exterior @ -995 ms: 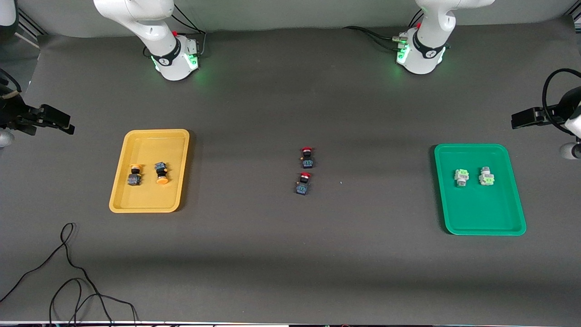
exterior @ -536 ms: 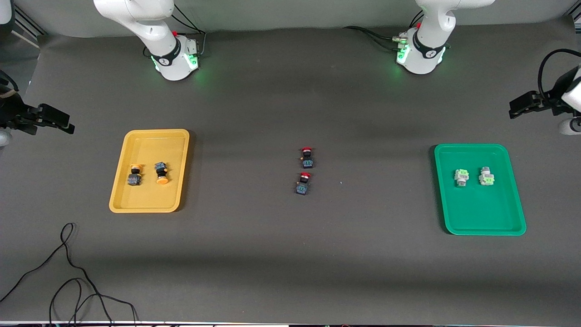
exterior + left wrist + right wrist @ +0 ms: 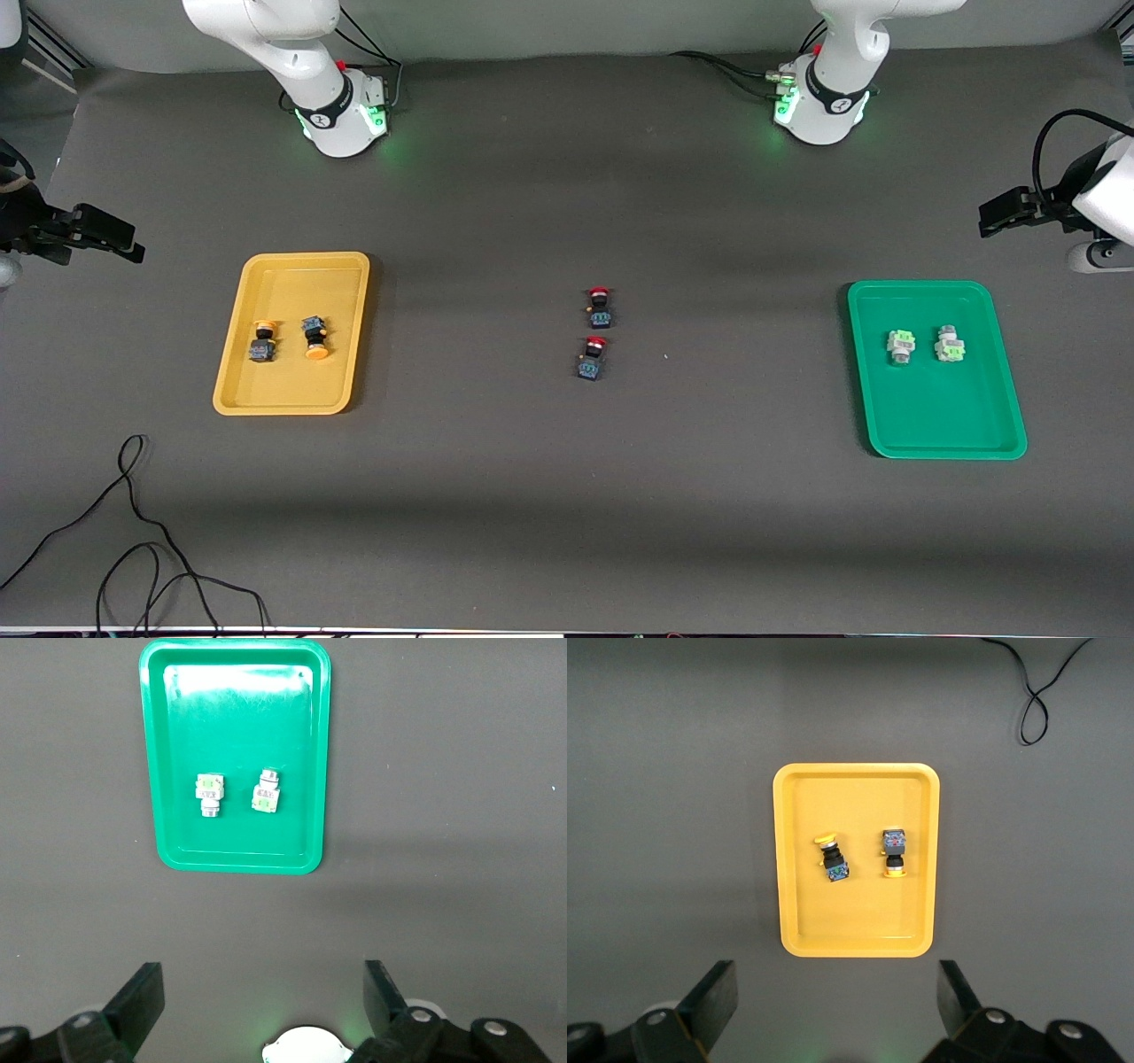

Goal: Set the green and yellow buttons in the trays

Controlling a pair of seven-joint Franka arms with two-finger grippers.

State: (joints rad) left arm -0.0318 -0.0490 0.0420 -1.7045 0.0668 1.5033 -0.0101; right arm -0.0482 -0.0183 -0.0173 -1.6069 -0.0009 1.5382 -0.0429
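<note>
Black, spread wide and empty: the left gripper (image 3: 994,218), up in the air at mid-height of the front view, over the left arm's end of the bench (image 3: 567,505) and clear of the tray rim. Same for the right gripper (image 3: 122,245), parted and holding nothing, over the right arm's end.

Just below the left gripper in the frame, the green tray (image 3: 939,434), with both green buttons (image 3: 900,345) (image 3: 948,344) side by side on its floor, apart from each other. Below the right gripper, the yellow tray (image 3: 306,270), with both yellow buttons (image 3: 262,341) (image 3: 314,338) lying inside, likewise apart. No task piece within reach of either set of fingers.

At frame centre, two red-capped switches (image 3: 599,307) (image 3: 592,358) on bare bench, well apart from both trays and no part of the job.

By the look of it, sorting done and the closing step in hand. Next move: probably only parking both arms, leaving the red pair untouched.
</note>
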